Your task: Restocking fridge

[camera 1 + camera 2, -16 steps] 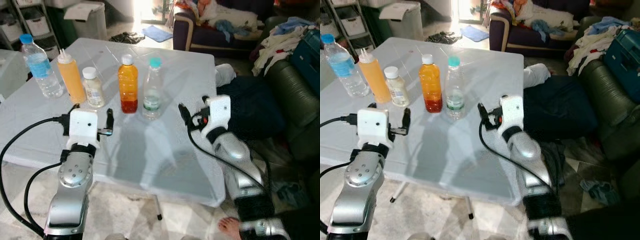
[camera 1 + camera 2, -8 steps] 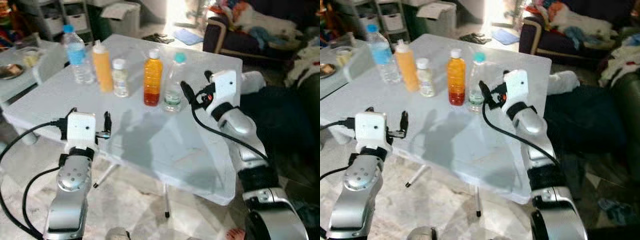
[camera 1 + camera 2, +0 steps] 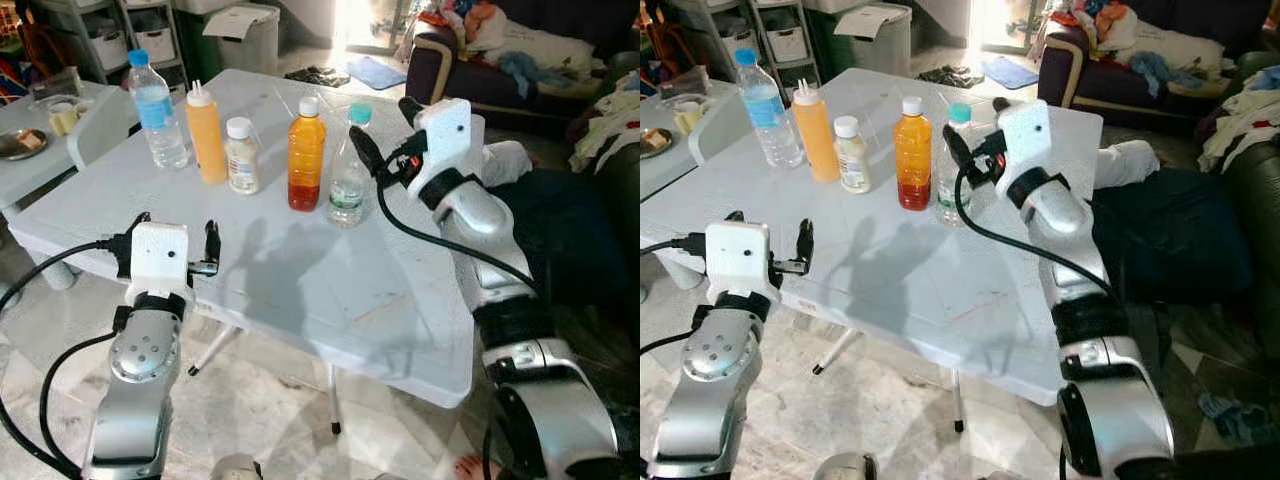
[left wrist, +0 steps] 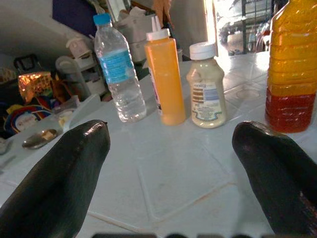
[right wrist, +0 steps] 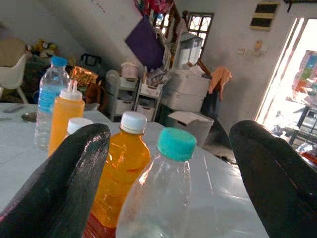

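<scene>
Five bottles stand in a row on the white table [image 3: 300, 280]: a blue-capped water bottle [image 3: 155, 110], an orange squeeze bottle [image 3: 206, 133], a small white-capped jar [image 3: 241, 156], an orange juice bottle [image 3: 306, 155] and a clear teal-capped bottle [image 3: 349, 175]. My right gripper [image 3: 385, 130] is open and hovers just right of the teal-capped bottle [image 5: 163, 198], at cap height, with its two fingers spread to either side of it and not touching. At the table's near left edge my left gripper [image 4: 171, 163] is open and empty, pointing toward the row.
A small side table [image 3: 40, 110] with dishes stands at the far left, with shelves and bins behind it. A sofa [image 3: 500, 70] piled with clothes and a dark heap [image 3: 570, 230] lie to the right. Bare tabletop stretches in front of the bottles.
My right gripper has risen and moved forward to the teal-capped bottle. The camera view has shifted. The left gripper has moved a little but is still at the table edge.
</scene>
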